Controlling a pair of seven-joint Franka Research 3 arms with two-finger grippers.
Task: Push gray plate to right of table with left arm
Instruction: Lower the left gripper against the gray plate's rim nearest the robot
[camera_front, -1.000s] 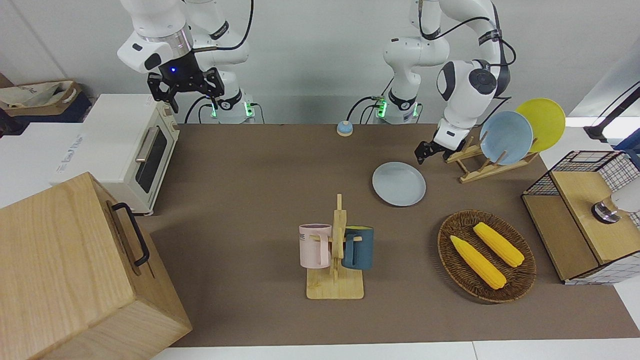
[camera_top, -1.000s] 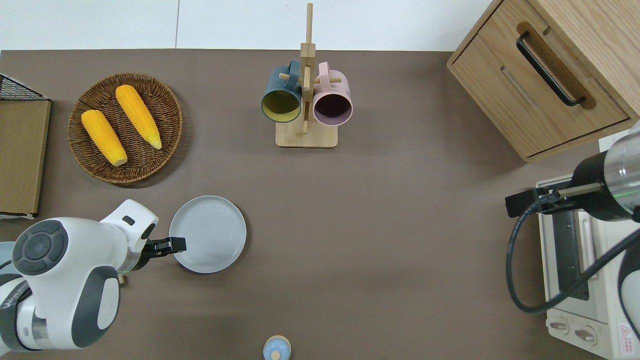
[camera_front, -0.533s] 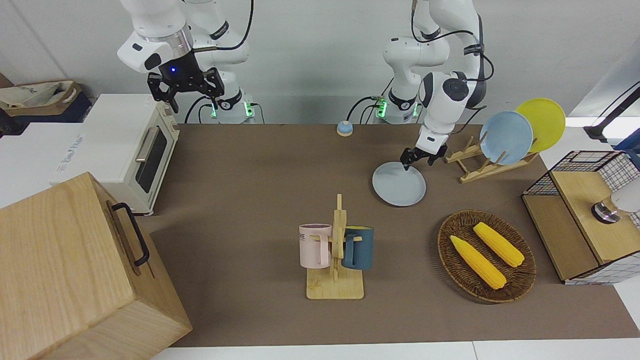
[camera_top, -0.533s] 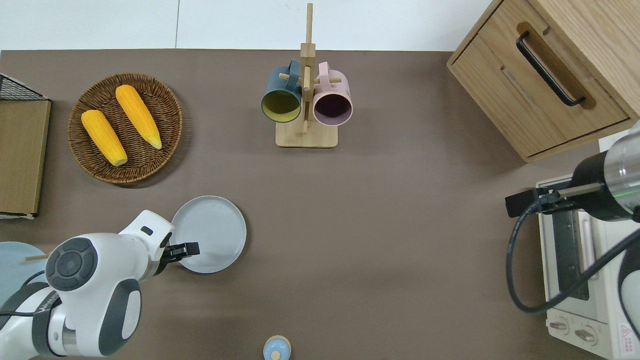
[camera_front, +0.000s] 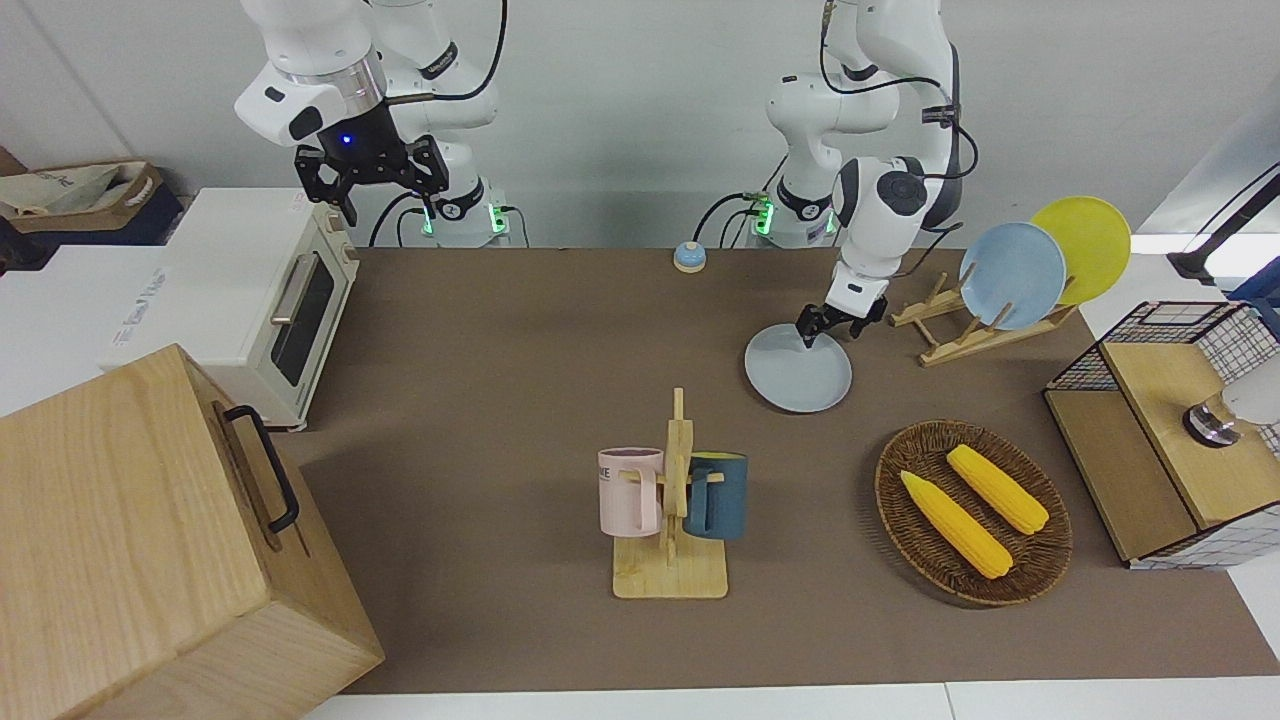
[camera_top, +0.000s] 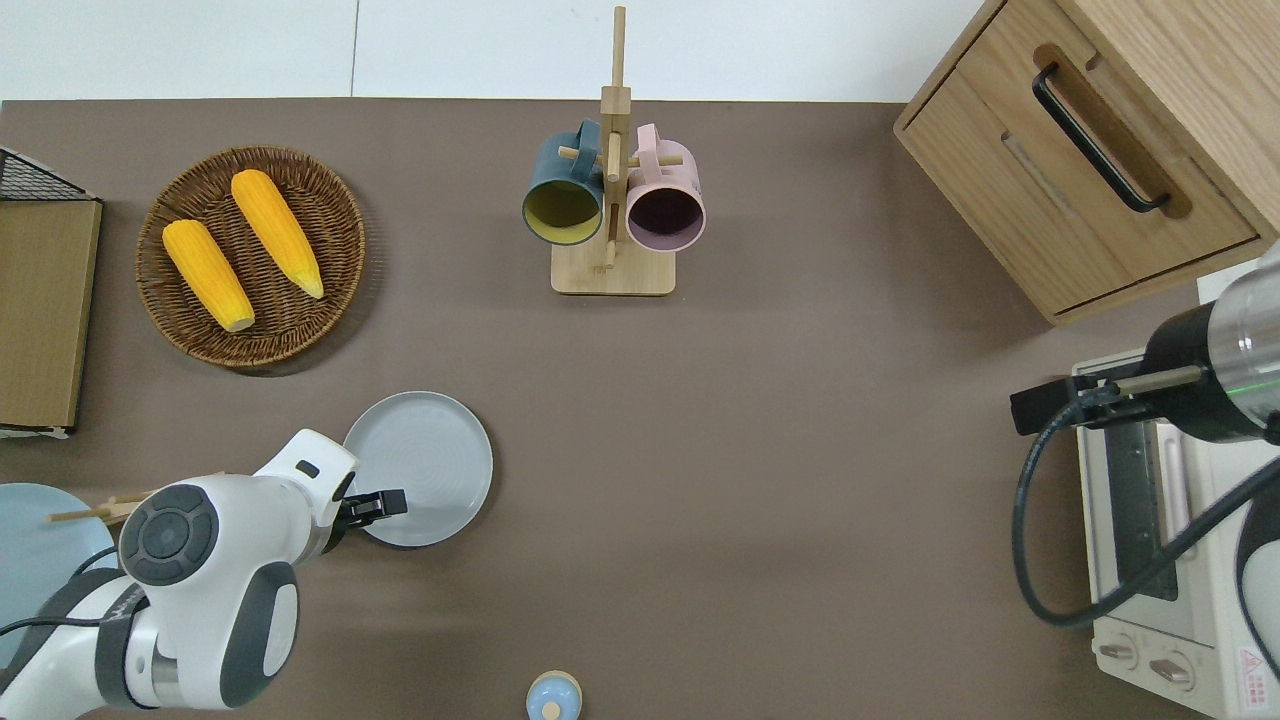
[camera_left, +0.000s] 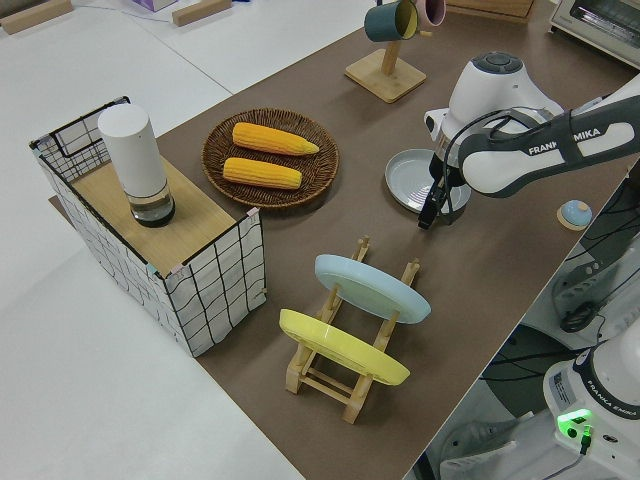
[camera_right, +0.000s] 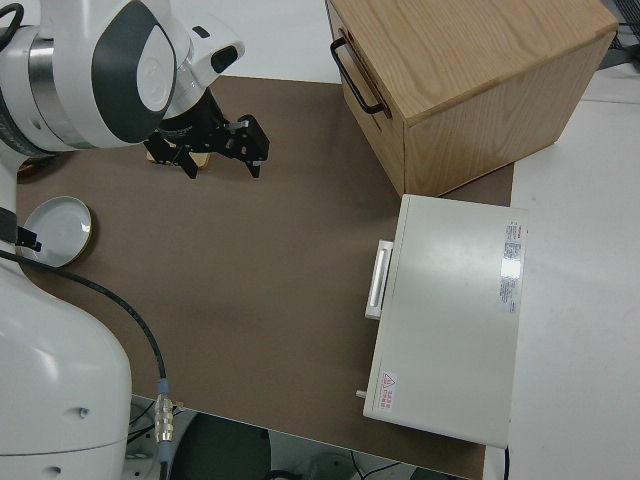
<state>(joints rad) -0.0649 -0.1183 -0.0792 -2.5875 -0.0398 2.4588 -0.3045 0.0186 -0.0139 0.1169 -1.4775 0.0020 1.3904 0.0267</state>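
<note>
Three plates, gray plate (camera_top: 420, 467) touched at its rim by left gripper (camera_top: 385, 503), fingers open, two corn cobs (camera_top: 240, 246) held in wicker basket (camera_top: 335, 215) nearby, right arm parked.

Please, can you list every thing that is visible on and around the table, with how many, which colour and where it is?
gray plate: 1, pale gray-blue, flat on the table, toward the left arm's end
rack plates: 2, sky-blue and yellow, on edge in a wooden rack at the left arm's end
basket: 1, brown wicker, farther from the robots than the gray plate
corn: 2, yellow, in the basket
mugs: 2, teal and pink, hung on a wooden stand mid-table
bell: 1, blue, at the table edge nearest the robots
wire crate: 1, with a white cylinder on it, at the left arm's end
cabinet: 1, wooden, at the right arm's end
oven: 1, white, beside the cabinet
left gripper: over the gray plate's rim
right gripper: parked, open
</note>
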